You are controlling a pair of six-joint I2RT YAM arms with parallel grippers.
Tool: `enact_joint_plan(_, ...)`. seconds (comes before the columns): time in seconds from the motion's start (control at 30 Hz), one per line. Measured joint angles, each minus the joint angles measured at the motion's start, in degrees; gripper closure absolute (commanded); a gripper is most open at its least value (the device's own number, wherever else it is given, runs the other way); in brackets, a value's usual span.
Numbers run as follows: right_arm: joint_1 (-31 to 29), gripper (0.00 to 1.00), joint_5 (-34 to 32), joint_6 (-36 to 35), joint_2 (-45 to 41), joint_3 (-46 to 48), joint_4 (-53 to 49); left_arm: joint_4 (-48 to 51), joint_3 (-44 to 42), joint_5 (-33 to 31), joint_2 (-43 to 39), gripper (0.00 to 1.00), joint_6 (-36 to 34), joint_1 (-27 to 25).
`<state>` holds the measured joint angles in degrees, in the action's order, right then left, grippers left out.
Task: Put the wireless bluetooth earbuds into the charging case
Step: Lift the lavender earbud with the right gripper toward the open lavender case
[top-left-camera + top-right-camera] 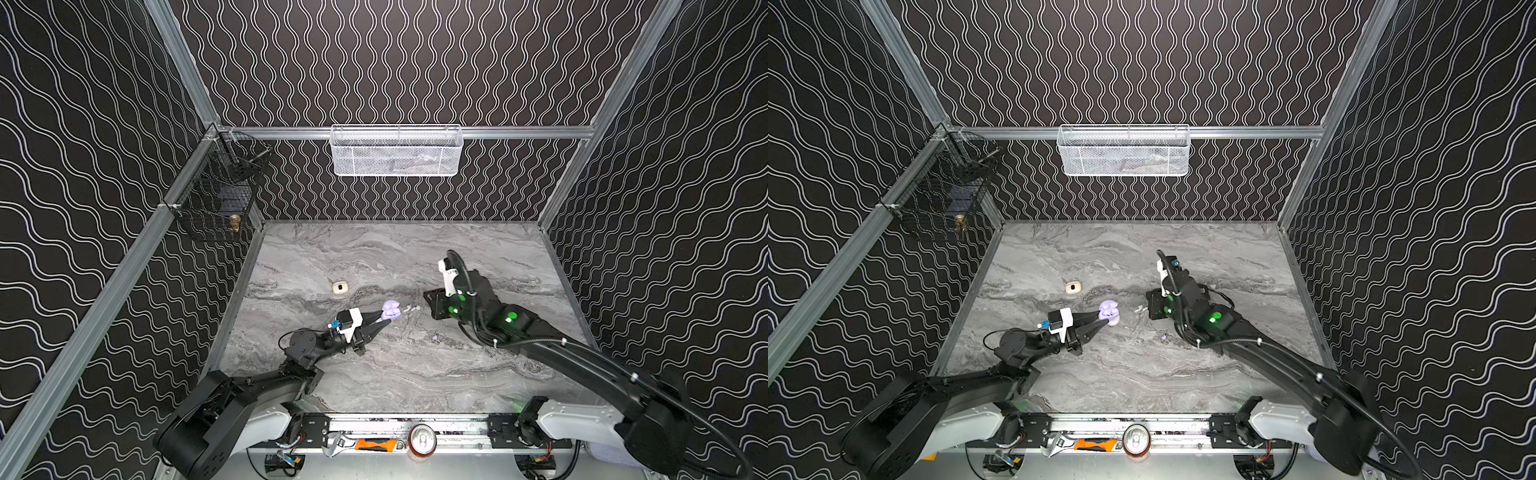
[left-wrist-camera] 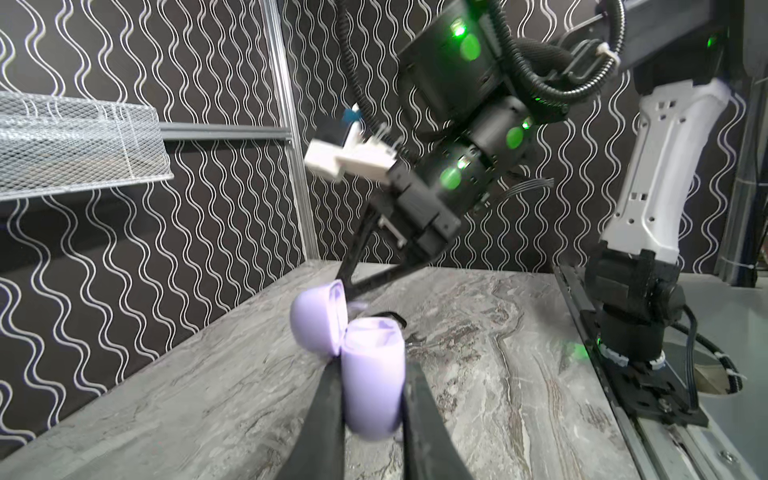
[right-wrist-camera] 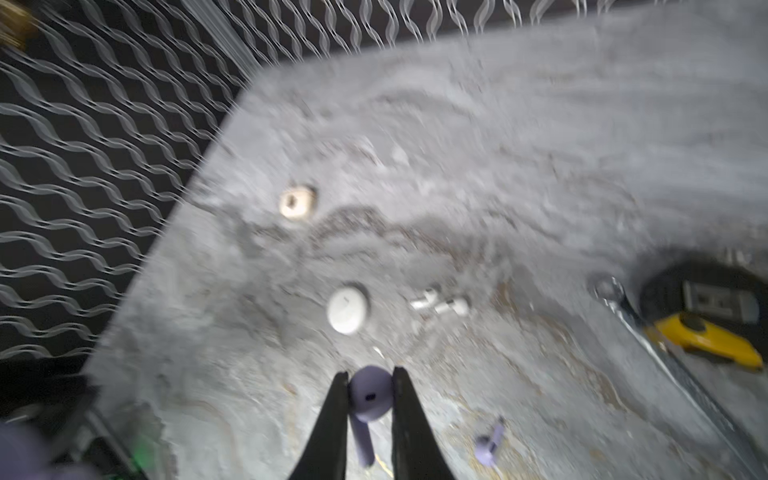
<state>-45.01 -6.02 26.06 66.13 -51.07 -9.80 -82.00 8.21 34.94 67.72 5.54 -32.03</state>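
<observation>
My left gripper (image 1: pixel 384 318) (image 2: pixel 372 368) is shut on the base of a lilac charging case (image 1: pixel 390 311) (image 1: pixel 1109 312) (image 2: pixel 374 386) and holds it well above the table. The case's lid (image 2: pixel 316 320) stands open. In the blurred right wrist view my right gripper (image 3: pixel 368 380) is shut on a lilac earbud (image 3: pixel 370 395) with its stem pointing back between the fingers. Both top views hide that gripper's tips under its wrist (image 1: pixel 453 291), to the right of the case. A second lilac earbud (image 3: pixel 490 442) (image 1: pixel 435 338) lies on the table. Two white earbuds (image 1: pixel 411 308) (image 1: pixel 1140 308) (image 3: pixel 440 303) lie beside the case.
A cream case (image 1: pixel 339 287) (image 3: pixel 296 202) lies further back on the left, and a round white case (image 3: pixel 347 308) sits near the white earbuds. A white mesh basket (image 1: pixel 397 153) and a black wire basket (image 1: pixel 216 195) hang on the walls. A wrench (image 1: pixel 338 444) and a can (image 1: pixel 422 440) lie on the front rail.
</observation>
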Motion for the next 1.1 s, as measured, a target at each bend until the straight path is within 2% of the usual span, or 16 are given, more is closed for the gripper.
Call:
enact_joint_plan(0.2,-1.9,0.86,5.55,-0.9,-9.38,5.29,12.7,-2.97,1.27,0.5,0.5,1.0,4.02,0.0)
enact_joint_plan(0.43,-6.75,0.87,12.35,-3.69,-11.56,8.11,29.88,-3.82,2.99,1.75,-1.49,1.0,7.93,0.0)
enact_joint_plan(0.77,-10.91,0.86,16.2,-7.28,-9.86,11.41,47.67,-4.5,6.43,1.92,-2.47,1.0,14.38,-0.02)
enact_joint_plan(1.1,-13.53,0.87,15.91,-9.66,-4.74,10.54,53.07,-4.48,7.65,1.88,-1.88,1.0,17.94,-0.02)
